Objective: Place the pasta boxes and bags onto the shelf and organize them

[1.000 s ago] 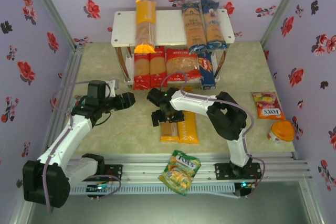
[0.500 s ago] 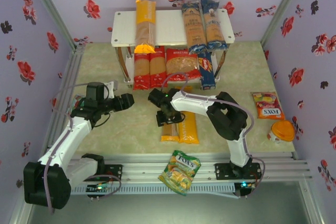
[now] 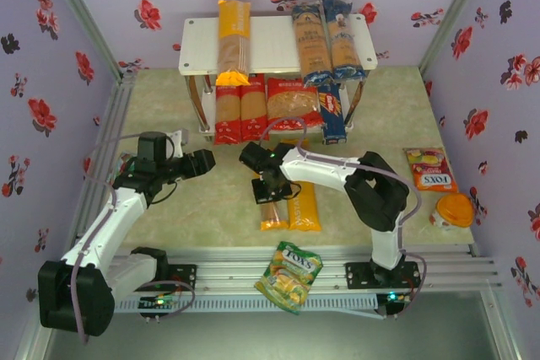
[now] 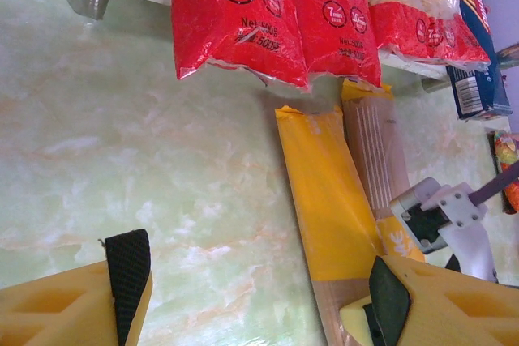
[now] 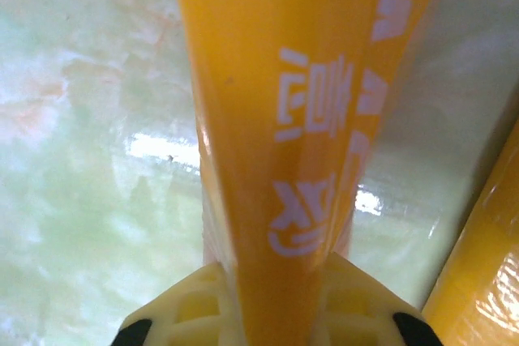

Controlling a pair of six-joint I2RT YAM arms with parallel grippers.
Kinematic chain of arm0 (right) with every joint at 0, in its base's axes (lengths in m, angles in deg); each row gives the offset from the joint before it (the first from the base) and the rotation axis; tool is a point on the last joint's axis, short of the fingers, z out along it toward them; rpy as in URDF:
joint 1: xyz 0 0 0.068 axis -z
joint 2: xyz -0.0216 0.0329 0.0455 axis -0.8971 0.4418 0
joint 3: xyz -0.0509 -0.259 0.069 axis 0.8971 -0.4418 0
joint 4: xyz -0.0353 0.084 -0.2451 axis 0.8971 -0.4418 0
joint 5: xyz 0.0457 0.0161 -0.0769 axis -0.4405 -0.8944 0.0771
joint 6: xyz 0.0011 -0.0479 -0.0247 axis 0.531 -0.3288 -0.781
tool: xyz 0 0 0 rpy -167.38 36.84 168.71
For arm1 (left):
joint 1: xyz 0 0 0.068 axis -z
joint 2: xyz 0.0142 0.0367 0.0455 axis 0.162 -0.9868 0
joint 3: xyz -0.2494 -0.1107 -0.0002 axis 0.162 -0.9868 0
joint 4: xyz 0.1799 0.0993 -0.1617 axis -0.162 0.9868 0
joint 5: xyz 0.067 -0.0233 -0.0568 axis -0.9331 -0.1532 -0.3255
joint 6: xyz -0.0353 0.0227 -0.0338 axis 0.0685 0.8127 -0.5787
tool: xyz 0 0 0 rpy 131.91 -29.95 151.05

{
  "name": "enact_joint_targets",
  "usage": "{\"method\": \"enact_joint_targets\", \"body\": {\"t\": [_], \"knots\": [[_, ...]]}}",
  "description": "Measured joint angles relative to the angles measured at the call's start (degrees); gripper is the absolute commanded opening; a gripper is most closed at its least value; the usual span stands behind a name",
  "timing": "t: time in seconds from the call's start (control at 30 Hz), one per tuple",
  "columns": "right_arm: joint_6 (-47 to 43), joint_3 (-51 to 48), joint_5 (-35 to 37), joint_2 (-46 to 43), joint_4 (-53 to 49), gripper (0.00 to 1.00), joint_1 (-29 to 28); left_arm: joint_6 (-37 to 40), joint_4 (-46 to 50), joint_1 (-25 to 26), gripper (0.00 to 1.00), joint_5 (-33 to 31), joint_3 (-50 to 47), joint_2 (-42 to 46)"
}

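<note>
Right hand [image 3: 272, 188] sits over the middle of the left yellow pack [image 3: 273, 211], mid worktop [image 3: 169, 111], a little in front of the shelf [image 3: 270, 48].
Right wrist view: this pack runs straight out from the palm between the fingers. Fingers press against its edges on both sides. Hand closed on the pack, clamped on it.
Right yellow pack [image 3: 305, 205] lies flat alongside the first, parallel, long edges a little apart. It is just right of the hand and not between the fingers.

Left hand [image 3: 205, 163] hangs left of both packs, near but apart from them. Left wrist view: fingers [image 4: 130, 281] wide apart over bare worktop, nothing between them. Both yellow packs lie ahead and to its right.

Shelf, top board: yellow spaghetti bag [image 3: 234, 35] toward the left, its near end hanging over the front edge. Two dark-blue bags [image 3: 310, 40] lie side by side toward the right.
Lower board, left to right: two red bags [image 3: 240, 109], wider red bag [image 3: 294, 104], dark-blue box [image 3: 334, 115]. Their near ends poke out in front.

Green-yellow snack bag [image 3: 289, 276] lies on the rail at the near edge. FOXS bag [image 3: 430, 169] is far right, with an orange object [image 3: 454, 208] just beside it.
</note>
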Motion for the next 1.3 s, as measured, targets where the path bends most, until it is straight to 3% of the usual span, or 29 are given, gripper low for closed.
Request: {"method": "enact_joint_targets", "body": {"t": [0.5,0.8,1.07,1.3], "knots": [[-1.4,0.1,-0.7,-6.3,-4.6,0.0,-1.2,-1.1,-0.1,-1.3,0.72,2.1,2.5,-0.2],[-4.3,0.7,-0.6,-18.8,-10.1,0.0,-2.7,-0.7,2.7,-3.3,0.72,2.0,7.0,-1.0],[-8.7,-0.9,1.6,-38.4,-15.9,0.0,-4.2,0.1,4.8,-4.4,0.71,2.1,8.9,-1.8],[-15.0,12.2,3.9,-41.9,-17.2,0.0,-4.2,0.1,5.9,-4.5,0.71,2.1,10.8,-2.2]]}}
